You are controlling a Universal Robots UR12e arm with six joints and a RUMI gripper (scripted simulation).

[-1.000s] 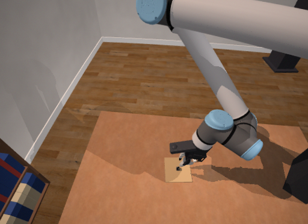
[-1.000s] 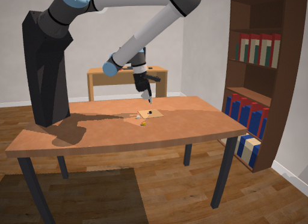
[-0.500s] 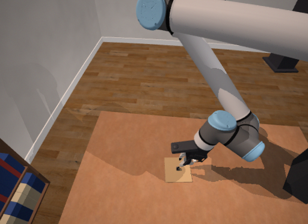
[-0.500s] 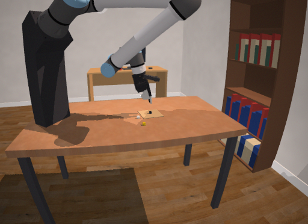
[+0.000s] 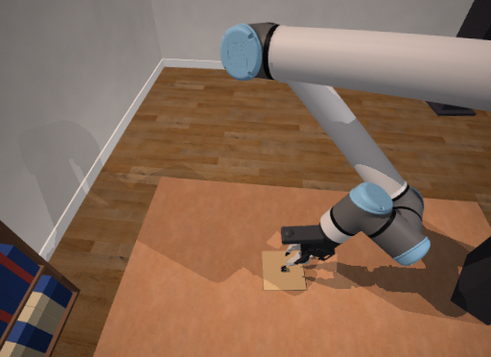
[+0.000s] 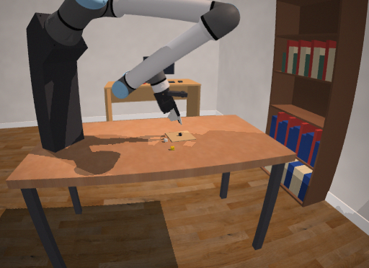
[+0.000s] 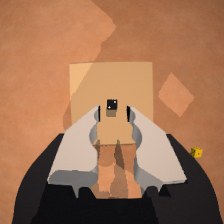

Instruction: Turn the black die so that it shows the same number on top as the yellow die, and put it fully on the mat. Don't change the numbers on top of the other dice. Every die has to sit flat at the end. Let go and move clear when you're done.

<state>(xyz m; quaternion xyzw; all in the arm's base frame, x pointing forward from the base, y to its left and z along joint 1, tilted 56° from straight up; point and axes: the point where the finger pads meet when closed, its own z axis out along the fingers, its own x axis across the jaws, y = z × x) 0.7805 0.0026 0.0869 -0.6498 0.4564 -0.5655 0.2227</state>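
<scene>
Pincer (image 7: 113, 116) hung above the black die (image 7: 112, 104) on the mat (image 7: 85, 80), fingers narrow, holding nothing; we judged it should open a little, then descend straight.

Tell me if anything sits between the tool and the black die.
Nothing visible does. The tool hangs above the mat holding nothing, and the die lies on the mat just beyond its fingertips with only bare mat between.
</scene>
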